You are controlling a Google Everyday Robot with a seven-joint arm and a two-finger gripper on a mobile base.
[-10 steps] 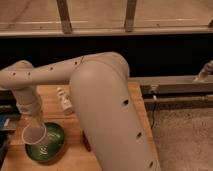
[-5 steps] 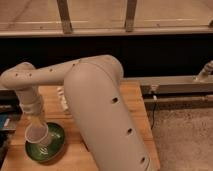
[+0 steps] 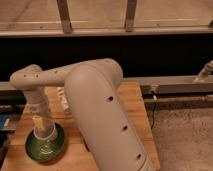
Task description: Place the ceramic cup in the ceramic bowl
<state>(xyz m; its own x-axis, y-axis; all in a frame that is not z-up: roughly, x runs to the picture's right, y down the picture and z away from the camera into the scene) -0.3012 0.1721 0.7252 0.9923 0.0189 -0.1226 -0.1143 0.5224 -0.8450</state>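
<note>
The ceramic bowl point(image 3: 46, 149), a shallow green dish with white rings, sits at the front left of the wooden table point(image 3: 132, 107). The ceramic cup point(image 3: 44, 132), a pale tumbler, stands upright over the middle of the bowl, low inside its rim. I cannot tell whether it touches the bottom. My gripper point(image 3: 40, 121) comes down from the pale arm point(image 3: 95, 110) and is shut on the top of the cup.
A small white bottle-shaped figure point(image 3: 63, 99) stands on the table behind the bowl, partly hidden by the arm. A dark wall and metal rail point(image 3: 175, 85) run behind the table. Grey floor point(image 3: 185, 135) lies to the right.
My gripper has carried the cup to the right, from the bowl's left edge to over its middle, and the arm has swung with it.
</note>
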